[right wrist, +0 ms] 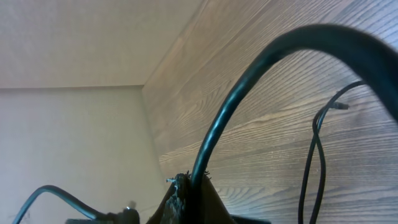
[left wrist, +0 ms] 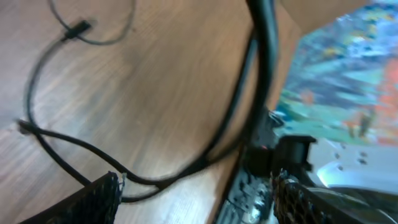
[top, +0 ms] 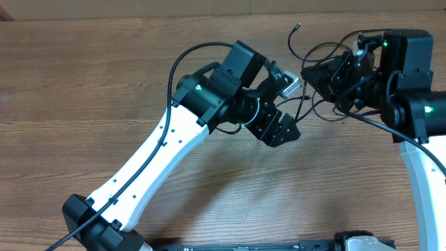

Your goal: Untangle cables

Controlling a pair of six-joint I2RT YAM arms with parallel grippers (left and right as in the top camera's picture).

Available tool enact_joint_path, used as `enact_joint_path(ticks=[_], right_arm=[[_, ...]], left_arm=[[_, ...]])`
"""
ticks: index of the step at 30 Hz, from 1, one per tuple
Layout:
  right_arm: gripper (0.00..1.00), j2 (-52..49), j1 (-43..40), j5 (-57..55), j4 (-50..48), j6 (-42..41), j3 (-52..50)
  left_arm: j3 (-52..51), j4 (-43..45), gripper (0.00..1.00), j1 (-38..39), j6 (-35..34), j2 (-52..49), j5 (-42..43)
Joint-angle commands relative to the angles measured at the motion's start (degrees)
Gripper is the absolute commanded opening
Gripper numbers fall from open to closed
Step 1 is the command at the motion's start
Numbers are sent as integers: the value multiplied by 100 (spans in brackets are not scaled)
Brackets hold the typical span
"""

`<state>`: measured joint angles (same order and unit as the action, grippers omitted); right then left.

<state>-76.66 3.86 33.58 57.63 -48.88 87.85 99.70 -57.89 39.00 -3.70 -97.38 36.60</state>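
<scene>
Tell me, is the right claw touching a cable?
Touching. The right wrist view shows a black cable meeting the right gripper at its closed fingertips.

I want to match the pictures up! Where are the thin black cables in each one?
Overhead: the cables tangle near the top right of the picture.
Left wrist: cables loop across the left half, lying on the wood.
Right wrist: one cable arcs up from the bottom middle, close and big; a thinner one runs down the right side.
Shared landmark: the wood-grain table lies under them in every view.
</scene>
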Motion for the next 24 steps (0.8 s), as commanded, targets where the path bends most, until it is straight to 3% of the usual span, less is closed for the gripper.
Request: enact_joint_path(ticks=[1,6,10,15,18,24], right_arm=[[4,2,31,-50,-7,-81,146],[4,2,31,-50,61,-81,146],[4,2,31,-52,103,-79,146],[4,2,31,-50,140,-61,146],[4,2,31,-24,146,-63,146],[4,2,31,361,136,-68,146]], left_arm=[[83,269,79,31,-505,142,-597],[83,710,72,31,-1060,138,-979],[83,949,74,31,-1635,138,-1318],[83,1038,75,35,-1648,138,-1346],[83,1025,73,39,-1703,138,-1825],[79,1038,76,39,-2450,87,-3056]])
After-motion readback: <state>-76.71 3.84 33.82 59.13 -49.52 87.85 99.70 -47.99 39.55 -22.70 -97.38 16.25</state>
